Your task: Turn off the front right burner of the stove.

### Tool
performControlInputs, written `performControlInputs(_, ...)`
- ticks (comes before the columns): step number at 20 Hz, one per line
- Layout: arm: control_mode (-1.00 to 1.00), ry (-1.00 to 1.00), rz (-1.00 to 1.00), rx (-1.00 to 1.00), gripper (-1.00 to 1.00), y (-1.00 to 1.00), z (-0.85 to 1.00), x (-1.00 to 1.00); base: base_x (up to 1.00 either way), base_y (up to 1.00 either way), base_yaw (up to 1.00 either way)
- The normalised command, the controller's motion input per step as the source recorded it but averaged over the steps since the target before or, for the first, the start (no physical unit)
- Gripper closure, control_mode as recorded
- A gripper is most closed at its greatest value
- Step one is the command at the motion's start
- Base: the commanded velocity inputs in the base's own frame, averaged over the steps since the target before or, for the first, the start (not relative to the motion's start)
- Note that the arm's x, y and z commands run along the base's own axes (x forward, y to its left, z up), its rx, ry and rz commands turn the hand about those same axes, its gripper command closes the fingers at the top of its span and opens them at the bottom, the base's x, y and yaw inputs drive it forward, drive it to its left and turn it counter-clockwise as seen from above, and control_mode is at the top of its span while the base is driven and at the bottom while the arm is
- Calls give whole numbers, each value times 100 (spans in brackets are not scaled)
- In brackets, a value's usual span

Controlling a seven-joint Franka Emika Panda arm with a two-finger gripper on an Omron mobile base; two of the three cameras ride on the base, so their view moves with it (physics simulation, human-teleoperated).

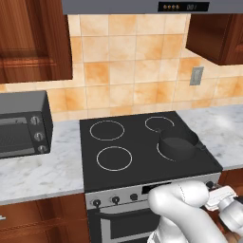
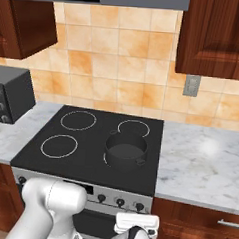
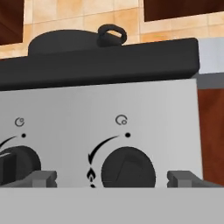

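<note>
At stove (image 1: 142,142) front: gripper (image 3: 112,177) level with the rightmost knob (image 3: 128,168), fingers (image 3: 183,177) spread wide, grasping nothing.
Knob: between the fingertips, not touched.
Burner (image 2: 109,158): front right ring, mostly under the pot (image 2: 125,151).

The stove (image 1: 142,156) has a shiny black glass top and a smooth, dull silver metal front. Its knob (image 3: 128,167) looks like matt black plastic. The pot (image 2: 125,151) is dark and not shiny. The counter (image 1: 38,173) is smooth pale marble with grey streaks. The wall tiles (image 1: 128,71) are glossy orange. The cupboards (image 2: 216,37) are dark, polished wood.
</note>
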Motion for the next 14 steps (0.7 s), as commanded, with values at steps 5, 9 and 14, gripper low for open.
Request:
performControlInputs(5, -100, 0, -2, 0, -100, -8, -13, 8, 0, 0, 0)
performControlInputs(9, -100, 0, -1, 2, -100, -14, -4, 8, 0, 0, 0)
performControlInputs(14, -100, 0, 0, 1, -100, -7, -1, 0, 0, 0, 0)
